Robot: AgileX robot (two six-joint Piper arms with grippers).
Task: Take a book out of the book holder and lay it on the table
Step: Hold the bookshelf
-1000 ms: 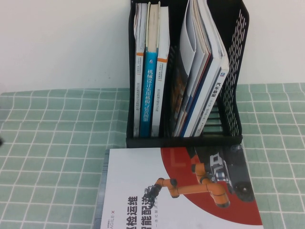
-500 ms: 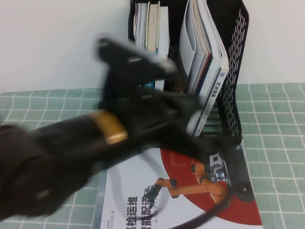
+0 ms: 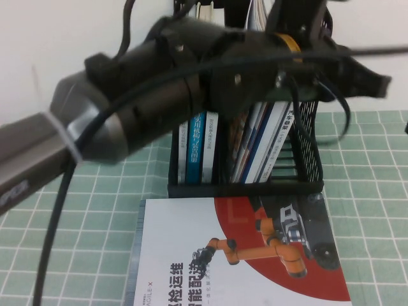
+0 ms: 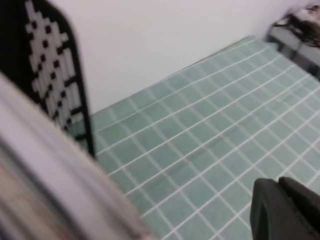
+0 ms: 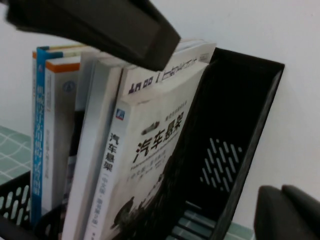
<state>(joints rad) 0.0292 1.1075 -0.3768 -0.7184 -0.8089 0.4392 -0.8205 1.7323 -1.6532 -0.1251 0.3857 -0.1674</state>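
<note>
Book holder (image 3: 306, 159) stands at back of tabletop (image 3: 76, 210), books (image 3: 268, 146) upright inside. One book (image 3: 191, 255) lies flat on tabletop just in front. Left arm (image 3: 146, 108) crosses above holder.

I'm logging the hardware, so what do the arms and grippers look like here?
Left arm: black rounded casing, gold ring near the wrist, pale band lower down, black cables along it. Left gripper, past the holder's right wall: black, blocky. Right gripper, shut, facing the holder's front: only a dark matte tip shows.
</note>
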